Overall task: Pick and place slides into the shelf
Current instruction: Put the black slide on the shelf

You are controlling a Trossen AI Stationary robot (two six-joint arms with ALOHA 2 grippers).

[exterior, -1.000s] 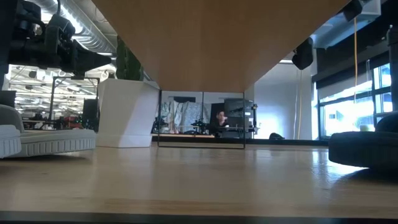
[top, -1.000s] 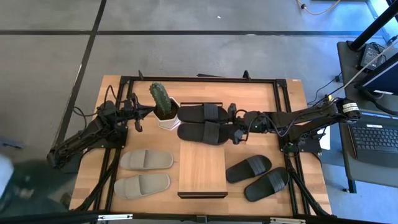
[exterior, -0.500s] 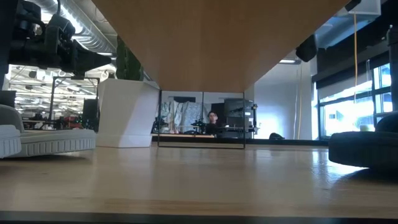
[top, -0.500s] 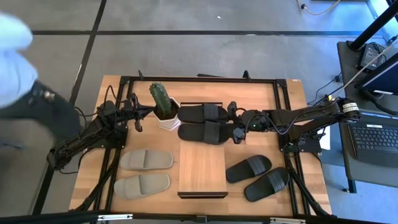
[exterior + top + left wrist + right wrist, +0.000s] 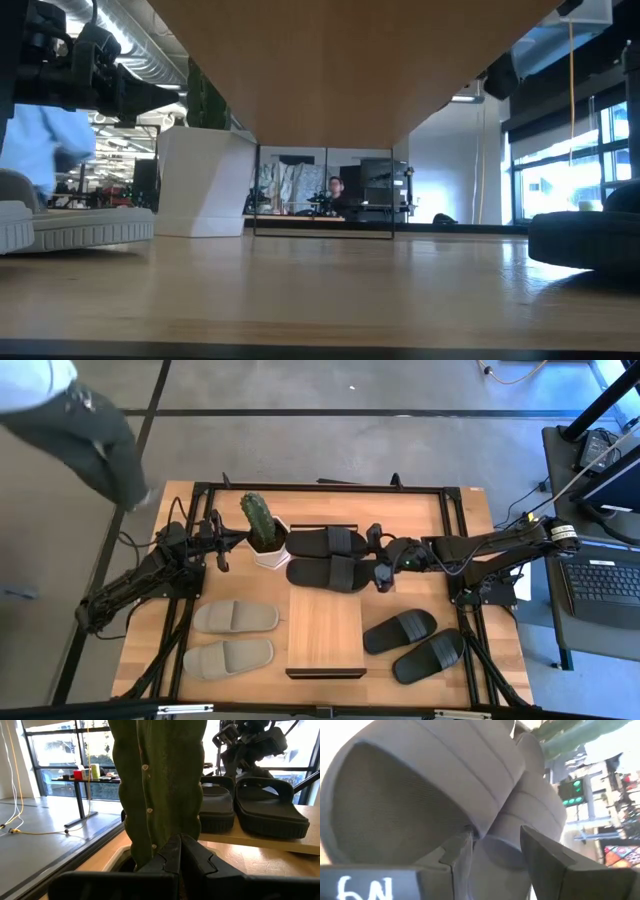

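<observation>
Shelf (image 5: 325, 632): light wood panel lying mid-desk, its far end carrying two black slides (image 5: 328, 557) side by side; the near part bare
Right gripper (image 5: 378, 558): at the strap ends of those two black slides; fingers (image 5: 547, 857) spread, one strap edge between them; no firm pinch visible
Left gripper (image 5: 218, 542): fingers pressed together, holding nothing; just beside the cactus (image 5: 257, 520) in its white pot (image 5: 268, 552)
Grey-beige slides (image 5: 233, 637): a pair on the desk (image 5: 470, 512), left of the shelf
Other black slides (image 5: 414, 643): a pair on the desk, right of the shelf
Person (image 5: 70, 410): on the floor beyond the desk's far left corner
</observation>
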